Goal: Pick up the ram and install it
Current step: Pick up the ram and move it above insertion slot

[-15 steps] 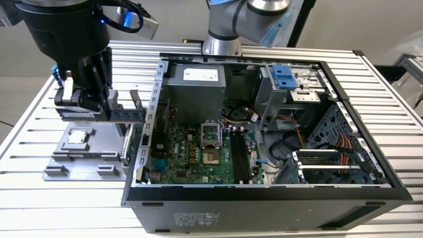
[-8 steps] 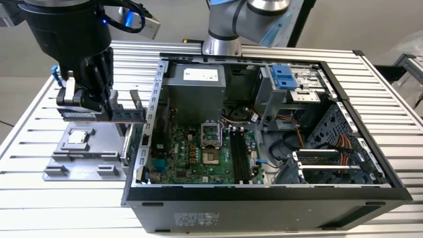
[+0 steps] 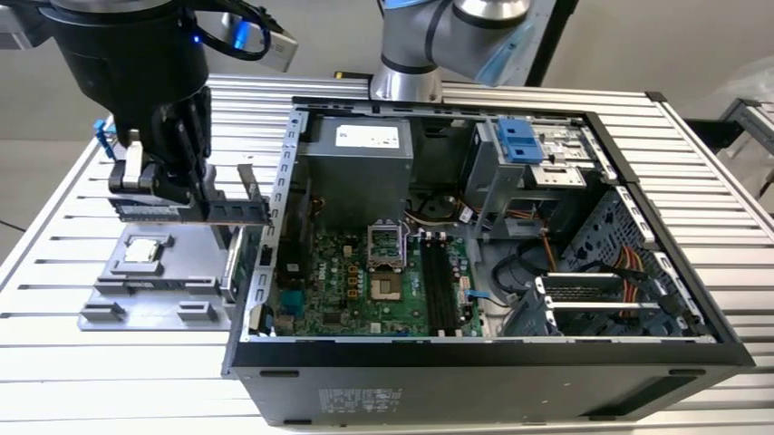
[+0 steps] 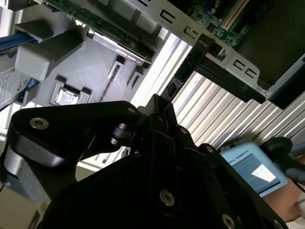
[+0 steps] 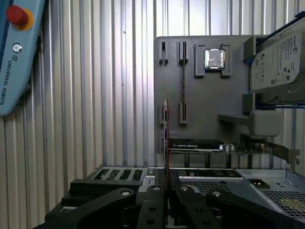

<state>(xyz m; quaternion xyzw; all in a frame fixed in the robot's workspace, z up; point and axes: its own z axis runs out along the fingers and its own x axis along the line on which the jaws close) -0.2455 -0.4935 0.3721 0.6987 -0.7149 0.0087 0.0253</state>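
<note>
2 jaws pinch the ram above the gray tray.

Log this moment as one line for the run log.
gripper: shut on ram | ram: held over grey fixture tray, outside open computer case | install: not yet done

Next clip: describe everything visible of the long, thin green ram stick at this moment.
The long, thin green ram stick is a narrow circuit board with dark chips along its face. It stands on edge, long axis level, clamped near its middle by the black gripper, over the grey parts tray beside the open black computer case. The first wrist view shows it edge-on. Nothing else appears to touch it.
</note>
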